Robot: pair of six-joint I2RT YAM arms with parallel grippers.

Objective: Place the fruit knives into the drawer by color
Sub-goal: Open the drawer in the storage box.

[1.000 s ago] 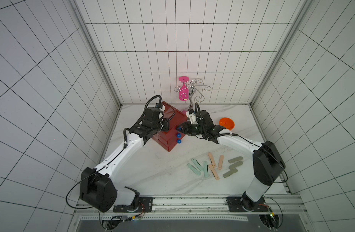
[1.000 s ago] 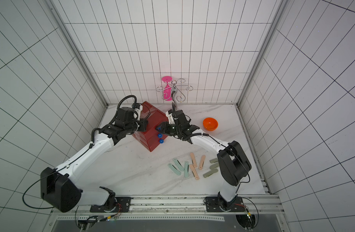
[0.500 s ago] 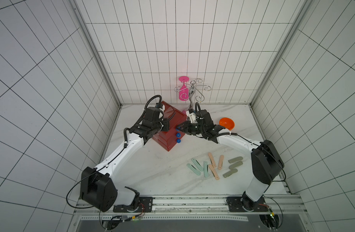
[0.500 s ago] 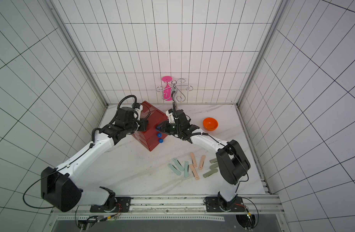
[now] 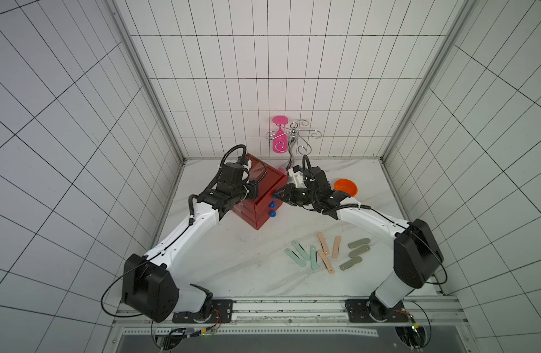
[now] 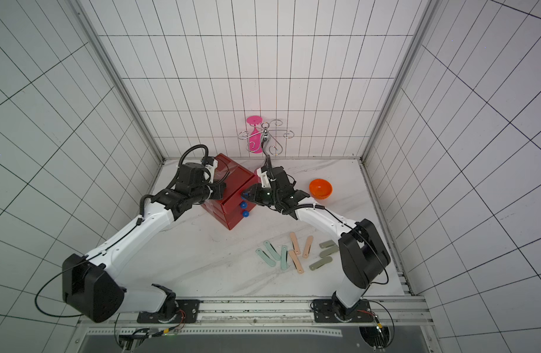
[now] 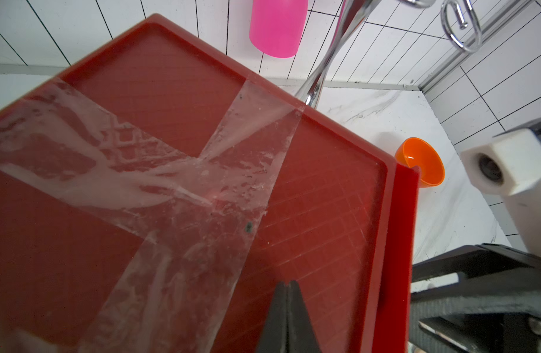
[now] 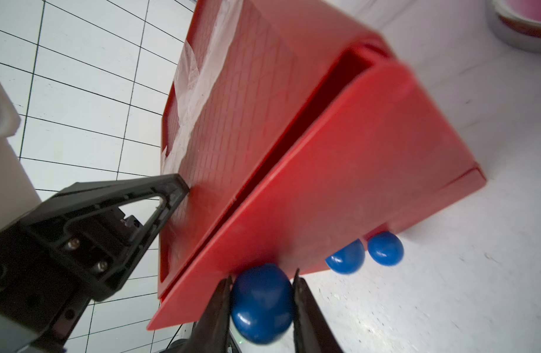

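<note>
After just clamping right gripper [image 8: 262, 276] on top knob [image 8: 261, 302], braces drawer [image 7: 324, 214] from above with closed left gripper [image 7: 288, 285]; already pulling it open.

Drawer [image 7: 171, 107] translucent red plastic; knob [image 8: 261, 302] glossy blue; rack [image 7: 322, 70] shiny metal.

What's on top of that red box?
Strips of clear tape cross the lid of the box, and the left tool, shut, rests its tips there. From above, the arm hides part of the lid.
</note>
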